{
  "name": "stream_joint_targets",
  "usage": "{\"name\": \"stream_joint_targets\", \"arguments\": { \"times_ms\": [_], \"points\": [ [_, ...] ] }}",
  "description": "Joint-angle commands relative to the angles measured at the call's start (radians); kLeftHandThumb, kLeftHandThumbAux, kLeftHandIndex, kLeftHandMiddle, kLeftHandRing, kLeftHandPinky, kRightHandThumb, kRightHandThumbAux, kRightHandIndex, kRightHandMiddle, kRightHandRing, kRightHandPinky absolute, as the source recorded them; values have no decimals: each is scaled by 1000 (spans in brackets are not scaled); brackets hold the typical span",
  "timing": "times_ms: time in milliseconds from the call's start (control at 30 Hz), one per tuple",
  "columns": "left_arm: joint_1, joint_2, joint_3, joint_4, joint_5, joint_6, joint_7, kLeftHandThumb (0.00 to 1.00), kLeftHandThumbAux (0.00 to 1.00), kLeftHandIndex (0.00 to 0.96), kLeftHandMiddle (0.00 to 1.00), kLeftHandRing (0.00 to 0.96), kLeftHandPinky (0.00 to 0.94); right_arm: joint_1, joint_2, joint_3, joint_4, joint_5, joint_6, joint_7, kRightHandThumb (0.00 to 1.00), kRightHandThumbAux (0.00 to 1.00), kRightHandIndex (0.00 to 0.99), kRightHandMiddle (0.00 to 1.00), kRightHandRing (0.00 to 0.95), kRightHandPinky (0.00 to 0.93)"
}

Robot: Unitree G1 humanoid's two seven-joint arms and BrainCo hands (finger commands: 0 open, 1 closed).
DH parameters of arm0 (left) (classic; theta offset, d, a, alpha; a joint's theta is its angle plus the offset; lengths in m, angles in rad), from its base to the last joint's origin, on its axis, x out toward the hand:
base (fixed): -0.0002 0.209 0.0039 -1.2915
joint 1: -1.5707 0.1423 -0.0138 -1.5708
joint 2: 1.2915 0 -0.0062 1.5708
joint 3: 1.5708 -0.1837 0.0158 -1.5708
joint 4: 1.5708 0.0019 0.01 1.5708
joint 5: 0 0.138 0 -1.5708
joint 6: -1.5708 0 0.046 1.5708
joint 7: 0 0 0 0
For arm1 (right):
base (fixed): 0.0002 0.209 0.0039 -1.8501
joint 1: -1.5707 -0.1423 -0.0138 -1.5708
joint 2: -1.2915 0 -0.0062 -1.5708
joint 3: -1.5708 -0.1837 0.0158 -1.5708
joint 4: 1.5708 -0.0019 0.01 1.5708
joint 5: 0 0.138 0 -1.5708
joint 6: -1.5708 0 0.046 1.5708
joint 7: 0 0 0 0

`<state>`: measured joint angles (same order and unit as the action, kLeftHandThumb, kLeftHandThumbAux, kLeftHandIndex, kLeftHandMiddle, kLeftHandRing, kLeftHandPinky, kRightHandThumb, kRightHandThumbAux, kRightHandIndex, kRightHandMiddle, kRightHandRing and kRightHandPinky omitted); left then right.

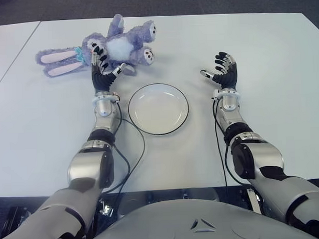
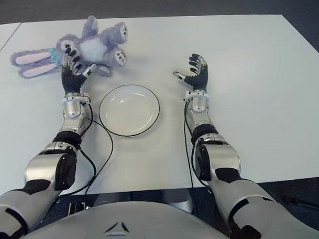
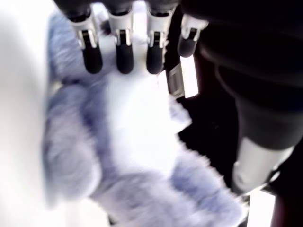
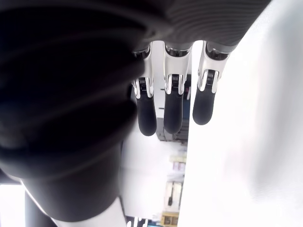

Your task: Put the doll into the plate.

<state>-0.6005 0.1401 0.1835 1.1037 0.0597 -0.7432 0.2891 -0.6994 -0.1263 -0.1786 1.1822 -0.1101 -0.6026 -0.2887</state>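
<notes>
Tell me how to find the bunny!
Look at the white table, on its far side to the robot's left, beyond the round plate. The bunny lies there under the open left hand. It is the only fluffy purple thing, with long pink-lined ears.

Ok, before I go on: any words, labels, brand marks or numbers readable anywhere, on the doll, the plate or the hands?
None can be read.
Doll: plush only, no tag text visible.
Plate: plain white, dark rim, no mark.
Left hand, at the doll, and right hand, right of the plate: no lettering visible.
Table: bare white.
</notes>
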Motion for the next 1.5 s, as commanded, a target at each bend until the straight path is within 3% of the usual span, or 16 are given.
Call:
{"name": "stream_joint_targets", "arguments": {
  "times_ms": [33,467,800,1000,1067,1167,1267,1333,1500],
  "points": [
    [429,-207,-4,125,37,-177,217,0,791,61,76,97,135,307,108,11,142,0,14,0,0,998,215,261,237,250],
    [365,-292,22,90,68,-349,506,1,847,43,24,47,83,300,116,6,144,7,21,4,0,998,207,259,234,252],
    [362,-298,12,63,187,-493,676,81,783,23,1,17,65,295,120,9,145,3,25,-3,8,998,211,263,237,251],
    [317,-260,11,55,253,-510,759,130,738,7,0,8,60,291,120,8,146,4,30,1,3,998,212,262,237,249],
    [244,-188,12,73,252,-460,770,139,720,4,0,5,56,290,119,7,147,5,33,4,1,998,211,262,235,248],
    [198,-107,-35,64,319,-339,818,142,703,1,0,1,43,287,118,6,148,6,35,7,0,998,210,261,234,246],
    [148,-55,-100,78,385,-180,864,135,700,0,0,0,20,285,118,4,150,7,39,10,0,998,212,263,235,246],
    [124,-42,-126,90,401,-120,877,134,698,0,0,0,10,283,118,3,150,8,41,11,0,998,213,264,235,247],
    [10,41,-199,107,446,66,816,143,669,0,0,0,1,277,119,2,153,8,51,13,1,998,217,266,238,249]
  ]
}}
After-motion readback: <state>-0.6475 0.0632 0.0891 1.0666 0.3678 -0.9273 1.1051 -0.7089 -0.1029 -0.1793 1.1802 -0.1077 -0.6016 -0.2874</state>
